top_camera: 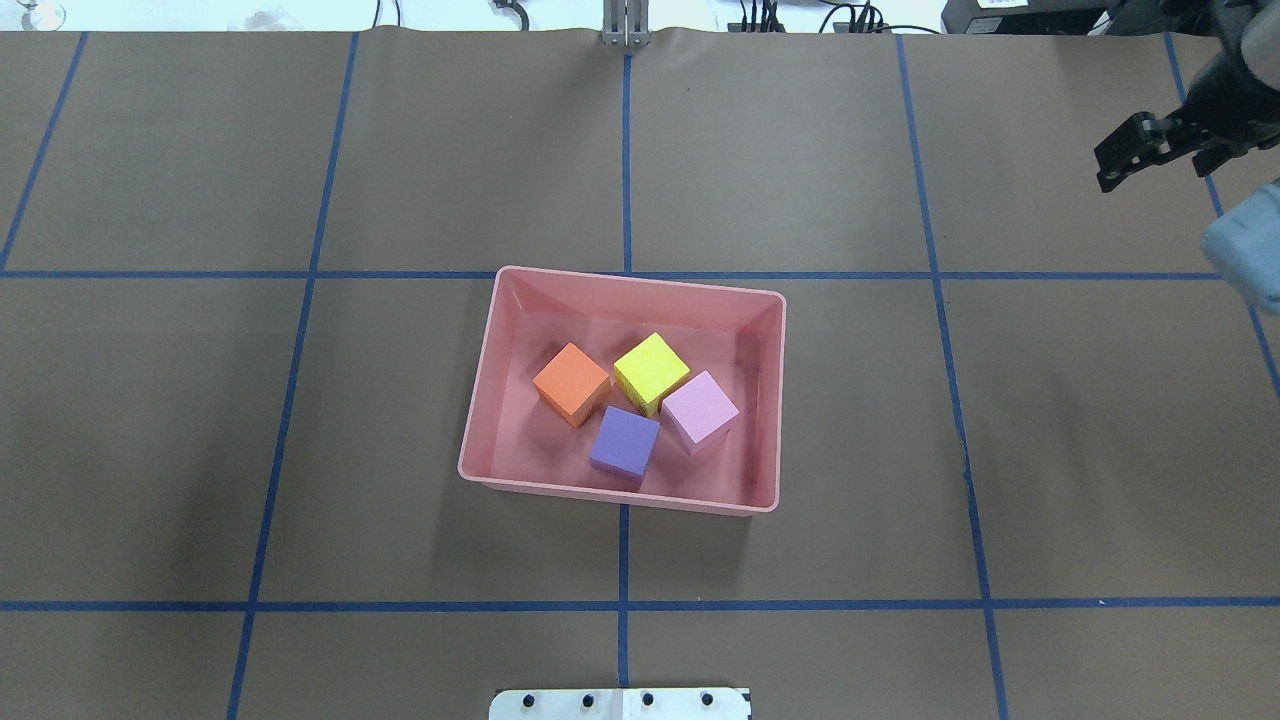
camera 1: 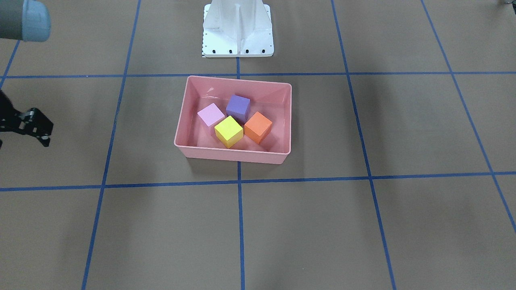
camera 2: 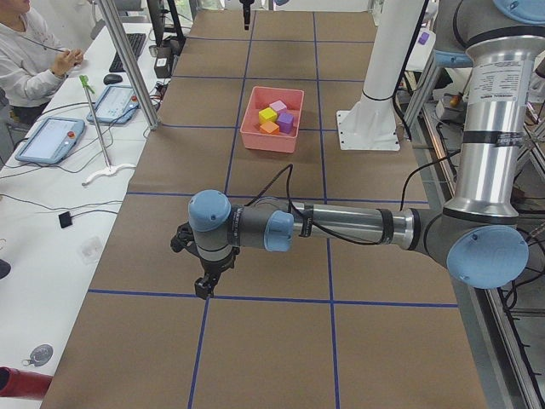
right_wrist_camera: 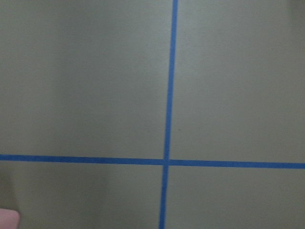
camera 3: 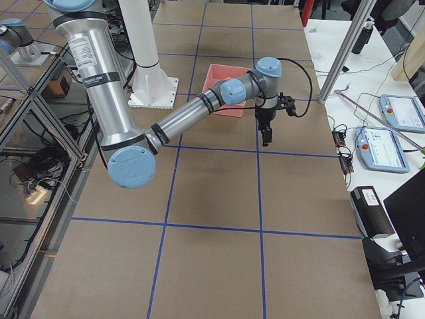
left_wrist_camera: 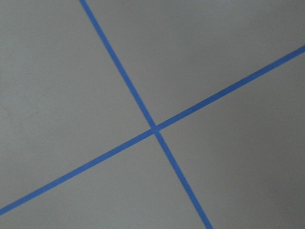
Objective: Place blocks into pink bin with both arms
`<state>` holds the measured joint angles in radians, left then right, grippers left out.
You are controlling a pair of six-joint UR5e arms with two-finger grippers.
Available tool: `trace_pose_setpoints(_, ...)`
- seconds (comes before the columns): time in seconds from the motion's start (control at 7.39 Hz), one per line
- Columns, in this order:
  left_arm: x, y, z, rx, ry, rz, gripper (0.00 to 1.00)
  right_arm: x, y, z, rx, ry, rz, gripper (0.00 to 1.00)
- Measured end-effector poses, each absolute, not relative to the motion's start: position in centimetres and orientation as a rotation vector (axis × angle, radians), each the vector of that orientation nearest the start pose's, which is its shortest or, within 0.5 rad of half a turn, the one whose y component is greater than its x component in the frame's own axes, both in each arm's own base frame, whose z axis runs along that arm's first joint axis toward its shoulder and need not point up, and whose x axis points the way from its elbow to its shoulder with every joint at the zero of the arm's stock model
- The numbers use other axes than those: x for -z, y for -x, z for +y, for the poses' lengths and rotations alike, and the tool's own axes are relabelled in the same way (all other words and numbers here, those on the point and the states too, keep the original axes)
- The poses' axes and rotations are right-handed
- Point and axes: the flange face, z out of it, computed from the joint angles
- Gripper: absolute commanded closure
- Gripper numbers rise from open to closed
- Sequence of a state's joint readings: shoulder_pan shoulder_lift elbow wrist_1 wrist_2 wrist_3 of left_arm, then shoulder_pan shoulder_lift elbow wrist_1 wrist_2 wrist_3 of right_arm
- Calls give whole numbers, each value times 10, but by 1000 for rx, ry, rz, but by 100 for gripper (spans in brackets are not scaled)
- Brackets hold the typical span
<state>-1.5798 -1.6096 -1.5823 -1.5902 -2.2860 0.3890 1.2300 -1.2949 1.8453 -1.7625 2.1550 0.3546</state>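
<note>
The pink bin sits mid-table in front of the white base column. Inside it lie all four blocks: yellow, light pink, purple and orange. They also show in the overhead view, as yellow, pink, purple and orange. My right gripper hovers far to the side of the bin, also seen overhead; its fingers are open and empty. My left gripper shows only in the left side view, far from the bin; I cannot tell its state.
The white base column stands just behind the bin. Blue tape lines grid the brown table. Both wrist views show table and tape crossings, the right one also a corner of the pink bin. An operator and tablets are at a side desk.
</note>
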Motion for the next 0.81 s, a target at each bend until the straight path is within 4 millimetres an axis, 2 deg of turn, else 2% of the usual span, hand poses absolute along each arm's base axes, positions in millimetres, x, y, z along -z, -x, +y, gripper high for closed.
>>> trace_pose_setpoints(0.27,-653,79,-499,-314,-140,695,0,-476,52,-555,86,-81,-650,0)
trace_pose_setpoints(0.54,-656,79,-490,-125,-66,710,0,-542,9,-538,156,-38,-635,0)
trace_pose_setpoints(0.81,-650,78,-490,-21,-40,737,0,-601,-34,-517,219,-7,-630,0)
